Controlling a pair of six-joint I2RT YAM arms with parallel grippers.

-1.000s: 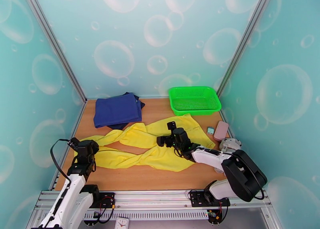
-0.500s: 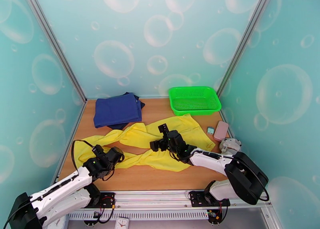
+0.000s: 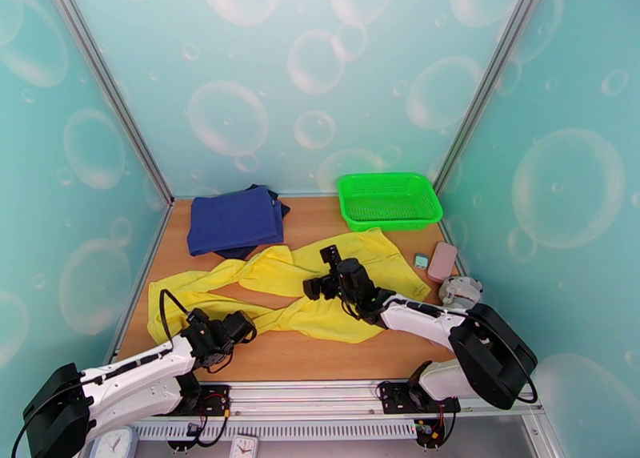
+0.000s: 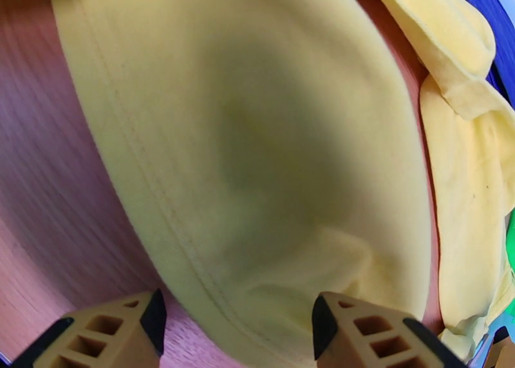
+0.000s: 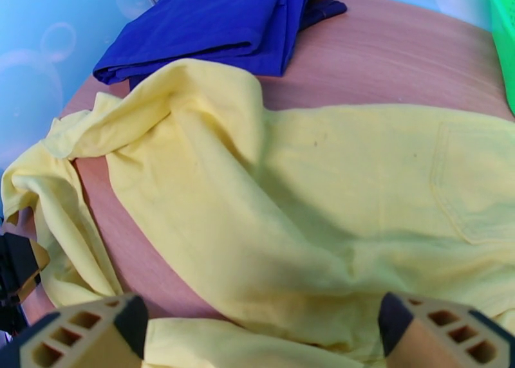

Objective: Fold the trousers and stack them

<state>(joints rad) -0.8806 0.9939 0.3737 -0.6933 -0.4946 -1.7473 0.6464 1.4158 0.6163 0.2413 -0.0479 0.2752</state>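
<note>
**Q:** Item one, the trousers [image 3: 272, 271]. Where are they?

**A:** Yellow pair, unfolded, lying across the middle of the table [image 3: 320, 359] from 9 o'clock to 3 o'clock. The waist end points toward 2 o'clock, just short of the green basket [image 3: 388, 199]. The two legs trail toward 9 o'clock, rumpled. The navy cloth stack [image 3: 236, 219] sits at 11 o'clock, just beside the farther leg; I cannot tell whether they touch.

**Q:** Item two, the left gripper [image 3: 246, 324]. Position and reason?

**A:** At 7 o'clock, low at the near edge of the nearer leg. My guess is that it sits there because the stitched edge gives a clean line to lift for a fold. In the wrist view its fingers [image 4: 129, 327] are partly spread. One tip is over bare wood and the other over yellow cloth, with the seam running between them. Nothing is pinched.

**Q:** Item three, the right gripper [image 3: 319, 272]?

**A:** At table centre, over the broad part of the trousers where the legs meet the seat, facing toward 9 o'clock. Its fingers [image 5: 84, 334] are spread as wide as they go and hold nothing, with cloth lying under the gap. Whether the tips rest on the fabric cannot be told. It is probably placed to take or steady the middle while the other arm works the leg.

**Q:** Task status?

**A:** By my reading, the fold has not started. The garment lies at full length, the legs are not aligned, and nothing has been added to the stack. The thin cloth will likely sag and slip if only one layer is caught.
</note>
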